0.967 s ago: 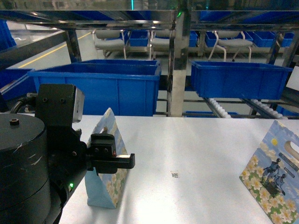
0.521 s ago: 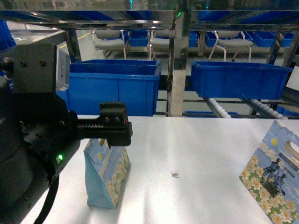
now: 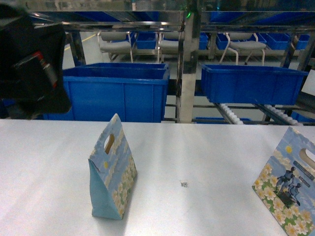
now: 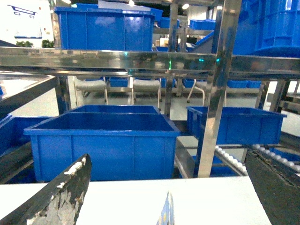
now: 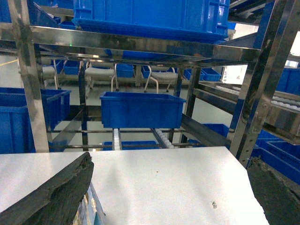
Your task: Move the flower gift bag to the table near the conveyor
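Observation:
The flower gift bag point(image 3: 112, 172) stands upright by itself on the white table point(image 3: 197, 147), left of centre, with nothing touching it. My left arm point(image 3: 29, 64) is a dark blur high at the top left. In the left wrist view my left gripper point(image 4: 168, 157) is open, its fingers point(image 4: 61, 197) wide apart and well above the bag's top edge point(image 4: 166, 213). My right gripper point(image 5: 169, 158) is open too, over bare table point(image 5: 178, 183). The conveyor point(image 3: 231, 114) of white rollers runs behind the table's far edge.
A second flowered bag point(image 3: 290, 191) with a dark figure print stands at the right edge; the flower gift bag's side point(image 5: 91, 208) shows by my right gripper's left finger. Blue bins point(image 3: 123, 91) and a steel rack post point(image 3: 187, 69) stand beyond the table. A small square marker point(image 3: 184, 184) lies mid-table.
My left arm has lifted from the flower gift bag's top and swung up to the top left. The bag stays standing in the same spot.

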You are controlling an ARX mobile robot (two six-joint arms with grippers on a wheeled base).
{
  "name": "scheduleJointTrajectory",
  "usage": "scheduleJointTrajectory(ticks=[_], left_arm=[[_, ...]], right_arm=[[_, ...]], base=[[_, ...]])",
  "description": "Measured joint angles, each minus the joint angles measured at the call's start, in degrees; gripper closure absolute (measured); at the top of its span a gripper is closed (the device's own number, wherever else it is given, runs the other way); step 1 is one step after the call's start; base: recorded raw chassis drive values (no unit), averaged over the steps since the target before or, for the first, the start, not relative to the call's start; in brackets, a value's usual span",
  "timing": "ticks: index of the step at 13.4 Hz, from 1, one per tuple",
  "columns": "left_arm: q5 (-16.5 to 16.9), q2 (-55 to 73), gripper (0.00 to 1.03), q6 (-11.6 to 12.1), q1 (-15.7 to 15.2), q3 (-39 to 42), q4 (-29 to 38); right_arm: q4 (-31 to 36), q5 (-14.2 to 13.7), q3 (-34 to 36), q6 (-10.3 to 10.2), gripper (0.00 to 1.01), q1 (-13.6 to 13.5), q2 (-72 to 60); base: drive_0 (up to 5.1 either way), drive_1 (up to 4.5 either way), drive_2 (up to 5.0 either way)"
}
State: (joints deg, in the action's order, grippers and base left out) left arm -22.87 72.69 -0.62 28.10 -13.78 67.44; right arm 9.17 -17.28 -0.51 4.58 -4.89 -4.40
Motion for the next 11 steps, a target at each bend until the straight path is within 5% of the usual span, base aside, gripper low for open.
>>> scheduleJointTrajectory(ticks=[5, 9, 10, 11], left_arm=[[-3.3, -29.9, 0.05, 2.1, 1.9, 7.9, -23.0], [-3.7, -32.2, 0.06, 1.9, 1.7, 8.1, -26.4], [-4.0, -35.9, 0.18, 1.6, 0.3, 7.1, -36.0], [-2.1, -40.2, 0.3, 1.1, -3.2, 7.5, -41.0]], right_arm=[[0.0, 0.0, 0.0, 0.0, 0.03, 0.0, 0.0], [0.0, 0.0, 0.0, 0.0, 0.03, 0.0, 0.0], [-2.8, 3.3, -0.2, -0.8, 0.07, 0.9, 1.1], [-9.4, 11.7, -0.2, -2.1, 0.19, 4.7, 4.2]], base=[[0.0, 0.0, 0.0], [0.0, 0.0, 0.0], [0.0, 0.0, 0.0], [0.0, 0.0, 0.0]])
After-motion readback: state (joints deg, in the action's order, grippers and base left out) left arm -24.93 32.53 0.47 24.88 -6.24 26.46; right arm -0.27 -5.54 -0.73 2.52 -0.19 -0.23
